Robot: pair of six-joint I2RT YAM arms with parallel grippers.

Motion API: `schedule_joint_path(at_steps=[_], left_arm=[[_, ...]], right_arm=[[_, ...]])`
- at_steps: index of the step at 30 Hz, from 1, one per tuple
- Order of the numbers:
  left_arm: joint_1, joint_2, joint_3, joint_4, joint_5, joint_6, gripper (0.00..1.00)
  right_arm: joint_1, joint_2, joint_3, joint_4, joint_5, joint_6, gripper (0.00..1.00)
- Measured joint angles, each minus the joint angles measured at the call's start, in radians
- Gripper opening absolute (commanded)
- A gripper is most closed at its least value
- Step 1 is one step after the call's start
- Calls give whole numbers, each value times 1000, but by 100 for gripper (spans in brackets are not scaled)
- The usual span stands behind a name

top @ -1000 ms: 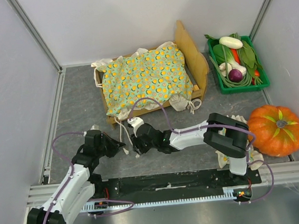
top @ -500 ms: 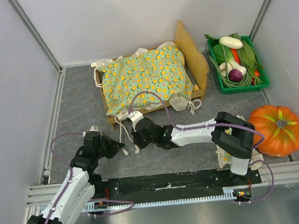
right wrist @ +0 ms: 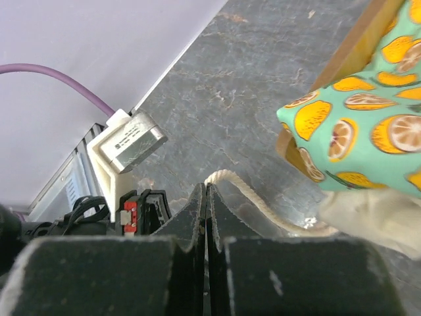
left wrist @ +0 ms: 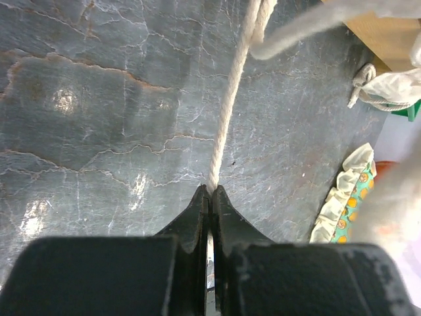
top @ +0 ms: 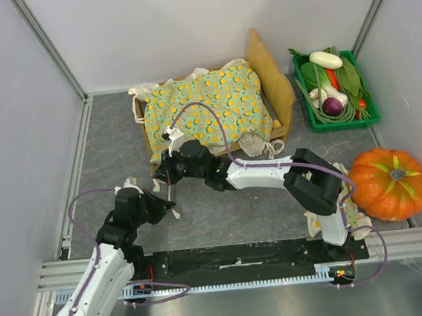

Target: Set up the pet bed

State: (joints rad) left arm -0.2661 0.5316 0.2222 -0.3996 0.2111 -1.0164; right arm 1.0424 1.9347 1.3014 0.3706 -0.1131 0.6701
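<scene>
Pet bed (top: pixel 272 77) holding orange-print blanket (top: pixel 206 110), green crate (top: pixel 340 124) full of vegetables (top: pixel 331 87)

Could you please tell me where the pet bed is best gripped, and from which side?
On the pet bed, probably the headboard: a thin upright board standing above the blanket, so a gripper coming from above could close across its wavy top edge.
</scene>
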Motion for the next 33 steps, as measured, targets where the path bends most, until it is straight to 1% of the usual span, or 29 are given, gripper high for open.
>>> schedule_joint_path(at_steps=[6,12,19,23,27,30,33], left_arm=[[0,-32,0,-12,0,0,2],[0,-38,0,-17,0,0,2],[0,-20,0,-15,0,0,2],[0,-6,0,-15,0,0,2],[0,-3,0,-14,0,0,2],[0,5,0,-10,0,0,2],[0,15,0,-10,1,0,2]], right_arm=[[6,92,34,17,-26,27,0],[8,89,24,6,-1,8,0],[8,-48,-77,-25,70,-50,0],[4,-151,-209,-28,119,-67,0],[-10,-216,-331,-43,129,-70,0],[-21,-221,-345,-52,127,-69,0],[-26,-219,-323,-51,111,-63,0]])
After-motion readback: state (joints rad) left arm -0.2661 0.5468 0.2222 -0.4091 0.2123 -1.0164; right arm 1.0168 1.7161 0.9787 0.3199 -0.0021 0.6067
